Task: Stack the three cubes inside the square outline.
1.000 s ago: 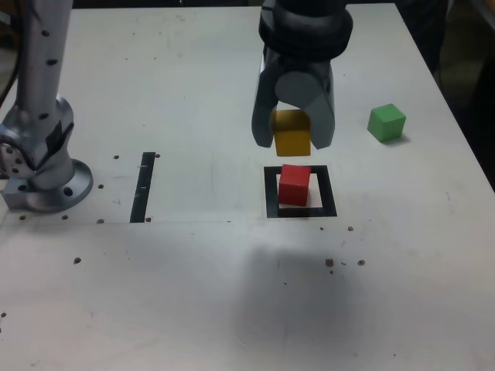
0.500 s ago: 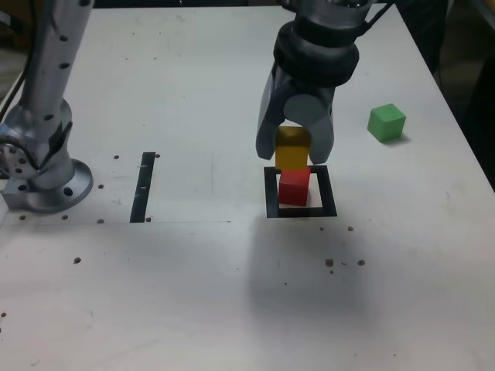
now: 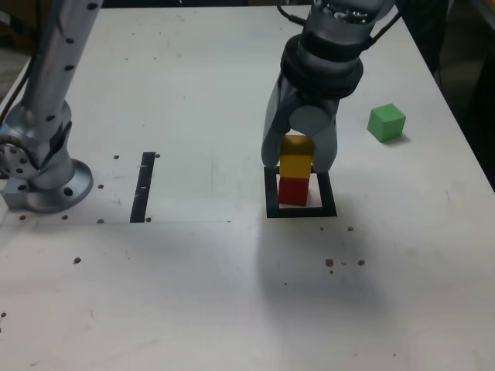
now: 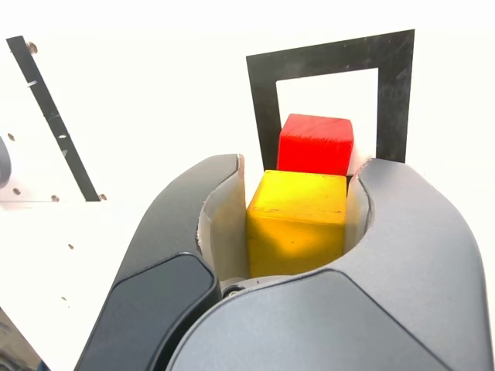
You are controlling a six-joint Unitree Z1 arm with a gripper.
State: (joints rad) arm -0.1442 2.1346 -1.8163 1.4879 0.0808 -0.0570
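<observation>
Gripper [image 3: 297, 164] is clenched on the yellow cube [image 3: 296, 165], centre frame, seating it squarely on the red cube [image 3: 293, 191] inside the outline [image 3: 270, 193] for alignment. Green cube [image 3: 386, 122] waits at upper right, well apart.

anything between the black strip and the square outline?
Nothing. In the exterior view, the stretch of table between the black strip and the square outline is bare; the red cube sits inside the outline.
</observation>
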